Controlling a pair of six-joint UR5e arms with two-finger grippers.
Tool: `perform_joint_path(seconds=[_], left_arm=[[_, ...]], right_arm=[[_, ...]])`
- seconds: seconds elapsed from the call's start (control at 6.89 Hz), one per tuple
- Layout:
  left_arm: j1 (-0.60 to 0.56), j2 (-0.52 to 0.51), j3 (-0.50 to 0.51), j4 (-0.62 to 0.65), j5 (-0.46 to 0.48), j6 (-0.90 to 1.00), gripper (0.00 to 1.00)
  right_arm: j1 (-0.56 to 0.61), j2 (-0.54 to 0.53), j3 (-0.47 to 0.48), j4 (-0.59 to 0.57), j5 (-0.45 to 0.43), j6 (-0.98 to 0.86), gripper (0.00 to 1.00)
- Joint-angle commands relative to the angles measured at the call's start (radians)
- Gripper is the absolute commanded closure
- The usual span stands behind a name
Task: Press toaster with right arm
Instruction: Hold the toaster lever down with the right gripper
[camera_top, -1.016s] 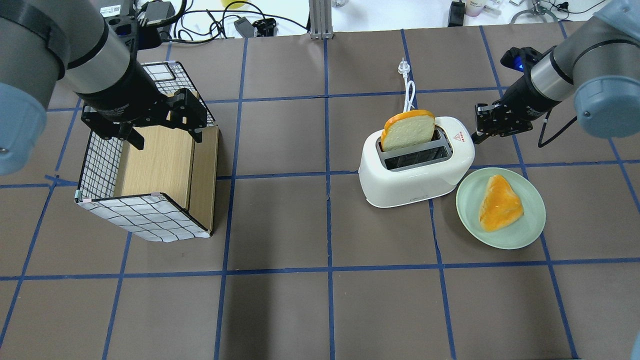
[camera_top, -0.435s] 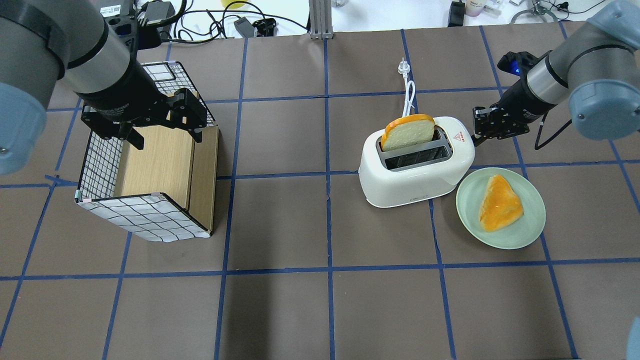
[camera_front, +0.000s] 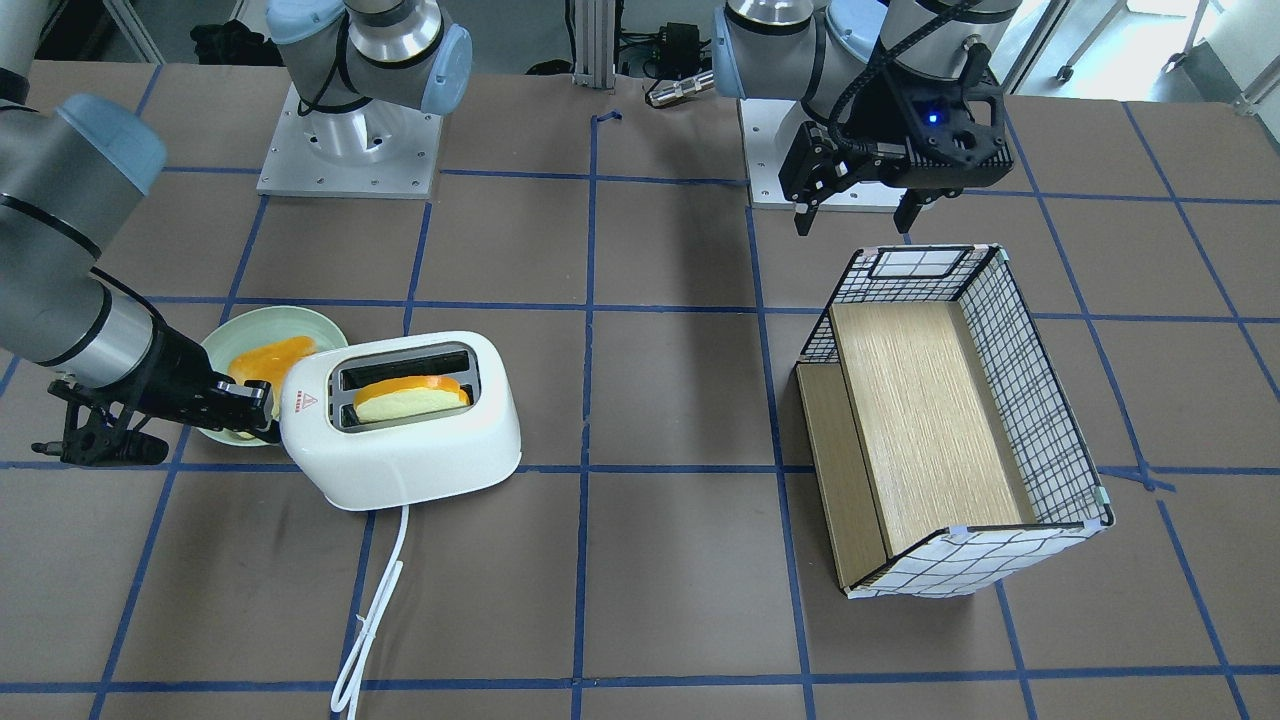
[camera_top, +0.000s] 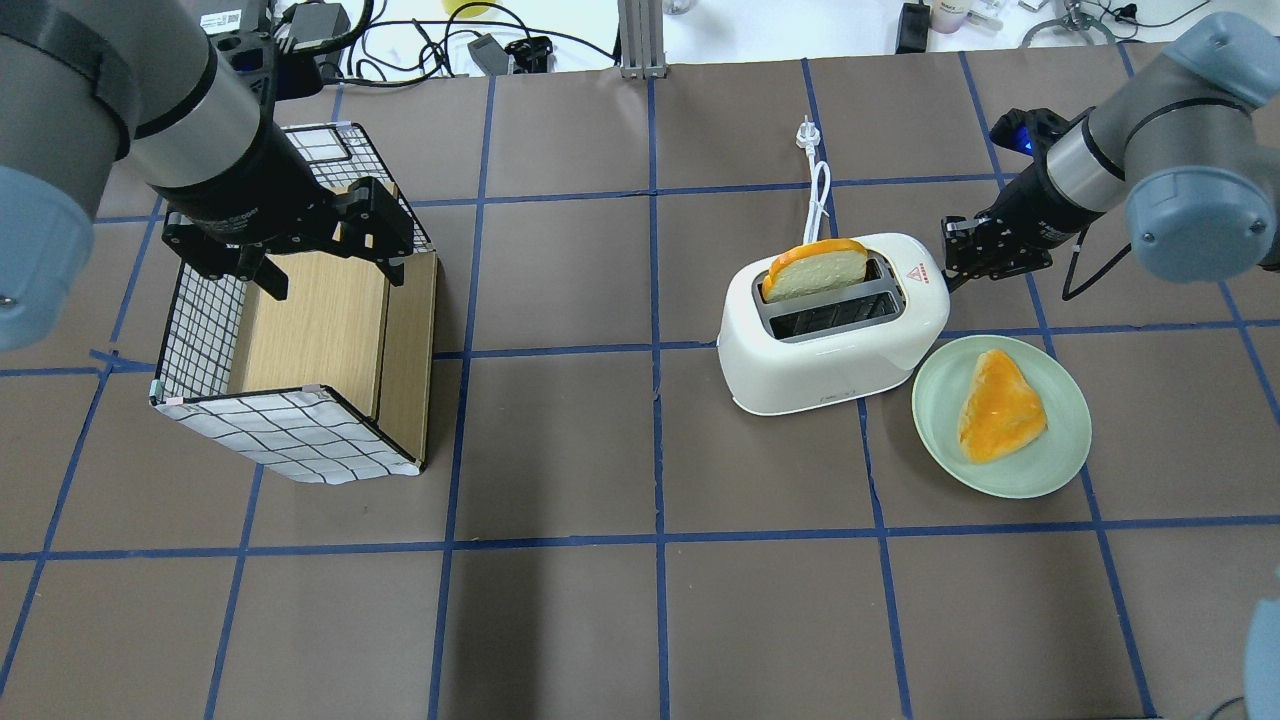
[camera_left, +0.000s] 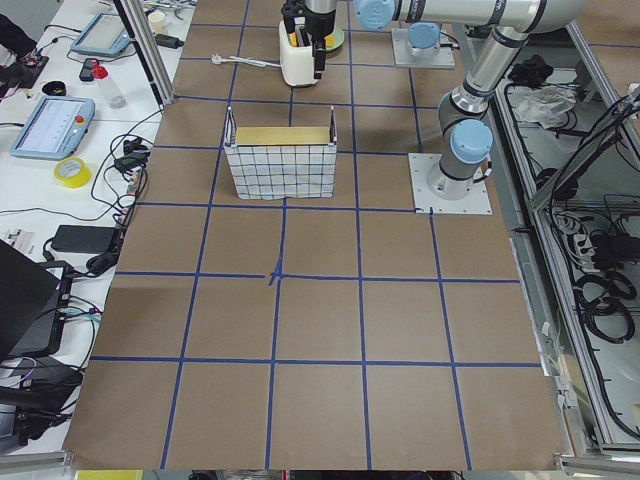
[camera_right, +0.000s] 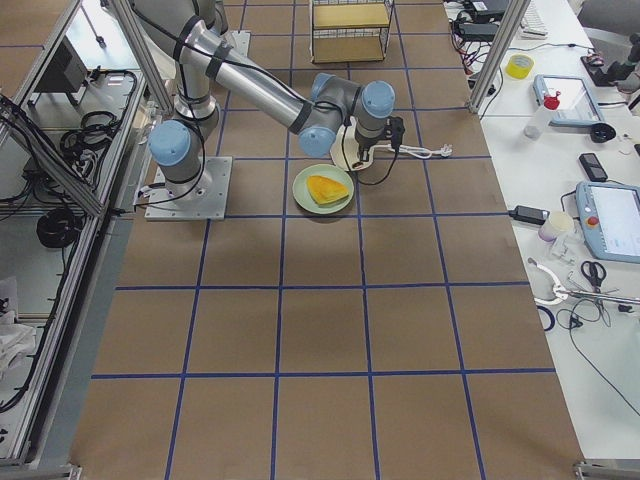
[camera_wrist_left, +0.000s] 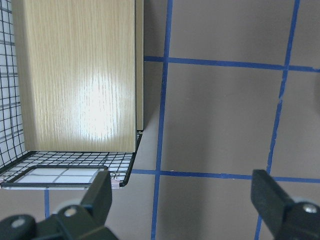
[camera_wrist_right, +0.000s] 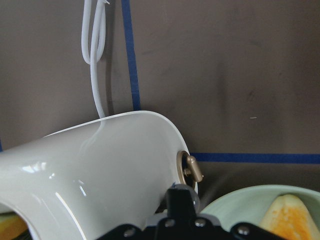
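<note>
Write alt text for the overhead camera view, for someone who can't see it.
The shut right gripper is at the end of a white toaster with a bread slice sticking up from one slot. A pale green plate holding an orange-topped bread piece lies beside it; at the far left, the open left gripper hangs over a wire-and-wood basket.
</note>
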Motion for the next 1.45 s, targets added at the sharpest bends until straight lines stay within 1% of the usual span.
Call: perform_joint_path(seconds=[0.0,1.02,1.16,1.31], left_arm=[[0.0,0.0,0.0,0.0,-0.001,0.0,0.0],[0.0,0.0,0.001,0.0,-0.001,0.0,0.0],[0.0,0.0,0.001,0.0,0.001,0.0,0.0],[0.0,0.0,0.0,0.0,0.001,0.0,0.0]], right_arm=[[-0.002,0.011,0.002,-0.012,0.0,0.0,1.0],[-0.002,0.007,0.006,-0.023,-0.001,0.018,1.0],[-0.002,0.002,-0.007,-0.018,-0.02,0.017,0.78],[-0.002,-0.022,-0.009,-0.018,-0.028,0.032,0.01]])
